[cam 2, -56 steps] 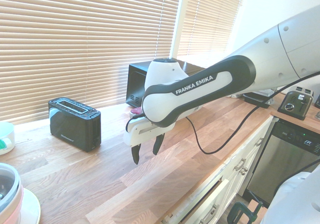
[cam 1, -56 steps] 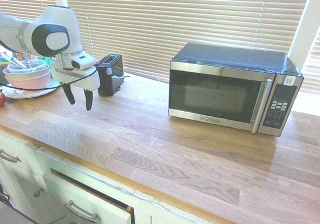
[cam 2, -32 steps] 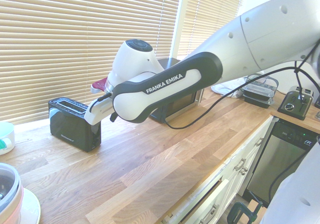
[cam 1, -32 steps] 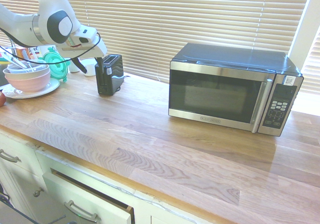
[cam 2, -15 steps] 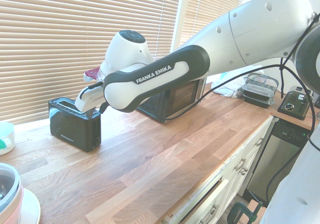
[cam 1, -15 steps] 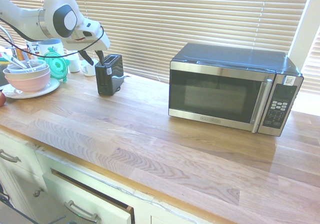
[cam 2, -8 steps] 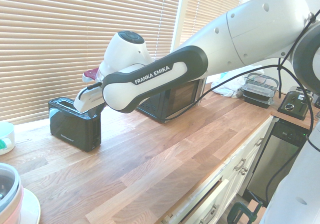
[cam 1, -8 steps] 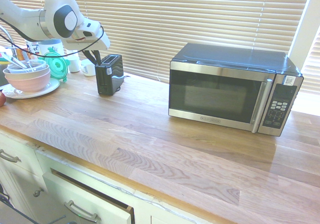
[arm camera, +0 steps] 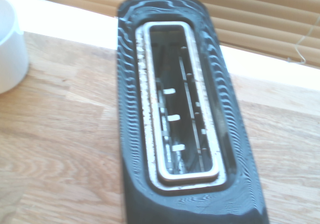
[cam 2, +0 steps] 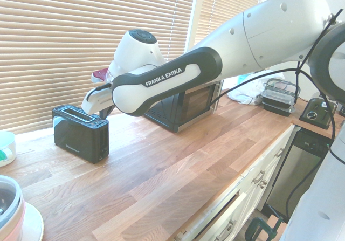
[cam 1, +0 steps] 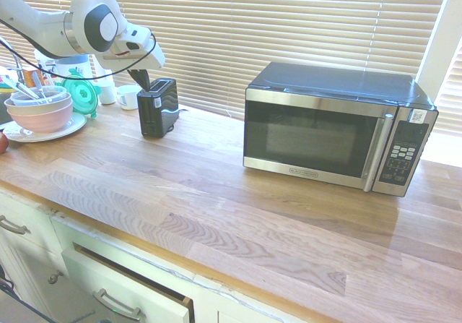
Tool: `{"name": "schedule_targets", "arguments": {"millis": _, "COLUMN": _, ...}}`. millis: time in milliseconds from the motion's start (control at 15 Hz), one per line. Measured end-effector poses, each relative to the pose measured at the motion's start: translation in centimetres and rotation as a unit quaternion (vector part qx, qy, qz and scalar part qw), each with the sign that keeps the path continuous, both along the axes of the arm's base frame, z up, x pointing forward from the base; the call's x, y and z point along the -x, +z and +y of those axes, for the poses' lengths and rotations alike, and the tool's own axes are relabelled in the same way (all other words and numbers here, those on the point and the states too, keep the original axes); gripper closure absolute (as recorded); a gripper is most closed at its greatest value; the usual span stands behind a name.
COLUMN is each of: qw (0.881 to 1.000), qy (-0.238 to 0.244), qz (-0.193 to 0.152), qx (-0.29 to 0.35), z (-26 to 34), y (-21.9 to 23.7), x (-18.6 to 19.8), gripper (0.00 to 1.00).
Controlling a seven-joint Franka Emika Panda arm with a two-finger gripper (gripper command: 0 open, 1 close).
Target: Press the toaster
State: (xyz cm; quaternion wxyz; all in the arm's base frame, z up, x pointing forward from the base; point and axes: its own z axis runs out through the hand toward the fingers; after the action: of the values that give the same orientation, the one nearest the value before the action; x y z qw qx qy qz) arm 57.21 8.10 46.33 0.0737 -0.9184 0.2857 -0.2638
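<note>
The toaster [cam 1: 160, 106] is a small glossy black box with a silver-rimmed slot, standing on the wooden counter near the window blinds. My gripper [cam 1: 139, 78] hovers just above the toaster's end, its dark fingers pressed together with nothing between them. In the second exterior view the gripper [cam 2: 108, 110] hangs over the right end of the toaster [cam 2: 81, 133], close to its top. The wrist view looks straight down into the toaster [arm camera: 180, 119] and its empty slot.
A large black-and-steel microwave [cam 1: 336, 128] stands to the right on the counter. Stacked bowls on a plate [cam 1: 40, 110], a green-lidded item [cam 1: 81, 93] and a white cup [cam 1: 130, 97] crowd the left end. A silver toaster [cam 2: 318, 111] and black containers [cam 2: 280, 98] sit far off.
The fingers have gone from open to shut. The gripper has moved from beside the toaster and sits well higher, over its end.
</note>
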Motion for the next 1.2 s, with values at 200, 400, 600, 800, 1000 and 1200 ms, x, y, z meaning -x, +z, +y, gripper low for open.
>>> {"name": "schedule_targets", "arguments": {"millis": 200, "qw": 1.0, "qy": -0.002, "qz": 0.006, "qx": -0.002, "z": -0.3, "y": -0.7, "x": -0.3, "gripper": 1.0}}
{"name": "schedule_targets", "arguments": {"millis": 400, "qw": 1.0, "qy": -0.001, "qz": 0.013, "qx": -0.002, "z": -0.4, "y": -1.4, "x": -0.5, "gripper": 1.0}}
{"name": "schedule_targets", "arguments": {"millis": 600, "qw": 1.0, "qy": 0.002, "qz": 0.013, "qx": -0.002, "z": -0.1, "y": -1.4, "x": -0.4, "gripper": 1.0}}
{"name": "schedule_targets", "arguments": {"millis": 800, "qw": 1.0, "qy": 0.002, "qz": 0.017, "qx": -0.006, "z": 0.0, "y": -1.7, "x": -0.3, "gripper": 1.0}}
{"name": "schedule_targets", "arguments": {"millis": 1000, "qw": 0.999, "qy": -0.002, "qz": 0.032, "qx": -0.007, "z": -0.4, "y": -2.9, "x": -0.1, "gripper": 1.0}}
{"name": "schedule_targets", "arguments": {"millis": 1200, "qw": 0.999, "qy": -0.003, "qz": 0.052, "qx": -0.006, "z": -0.6, "y": -5.2, "x": -0.5, "gripper": 1.0}}
